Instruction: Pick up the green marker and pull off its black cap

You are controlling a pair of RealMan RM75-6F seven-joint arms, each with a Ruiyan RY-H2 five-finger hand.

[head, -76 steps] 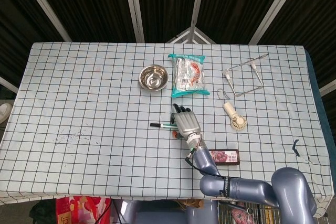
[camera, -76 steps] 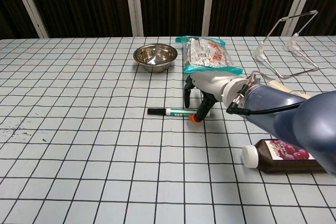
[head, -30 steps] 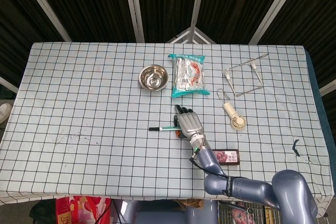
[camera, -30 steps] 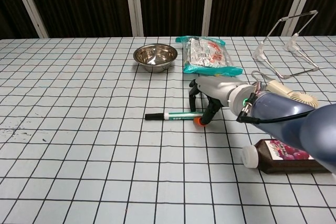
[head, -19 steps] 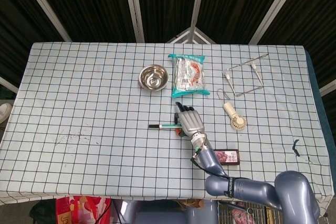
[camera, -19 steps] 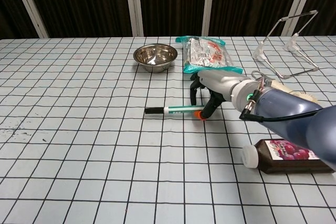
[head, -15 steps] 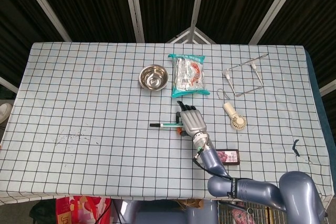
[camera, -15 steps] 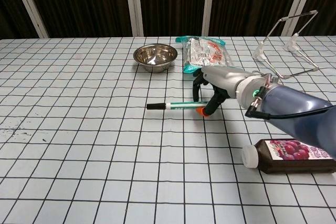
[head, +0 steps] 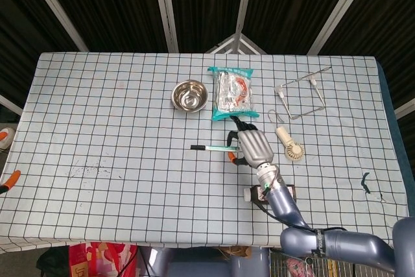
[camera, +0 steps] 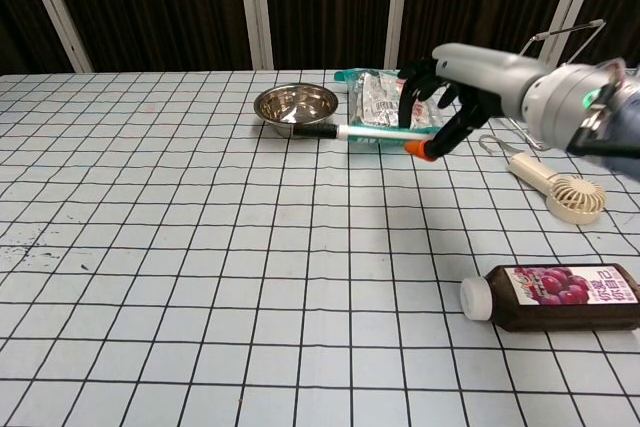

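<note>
Right hand (camera: 447, 97) seen clamped around the marker (camera: 375, 133), fingers curled over its barrel, thumb beneath, an orange tip showing at the thumb's end. Marker held level in the air, clear of the table (camera: 200, 277), black cap (camera: 313, 130) pointing to the left edge and not yet pulled off. In the chest view, lifted in front of the bowl (camera: 295, 104) and the snack bag (camera: 390, 97), both toward the far edge near its middle, bag just right of bowl. In the head view, hand (head: 253, 146) placed near the table's centre, just nearer than the bag (head: 232, 92), marker (head: 214, 149) sticking out leftward from the fingers, cap (head: 196, 148) at its far left end. Left hand just showing at the far left edge of the head view. Small fan (camera: 560, 187) lying flat toward the right edge, just right of the hand in the head view (head: 290, 144). Wire stand (camera: 545, 82) set near the far right corner, beyond the fan. Juice bottle (camera: 555, 298) lying on its side toward the near right part of the table, white lid pointing left, well apart from the marker. Checked cloth covering the whole table, with a faint dark smudge toward the near left side. Dark slatted wall behind the far edge.
</note>
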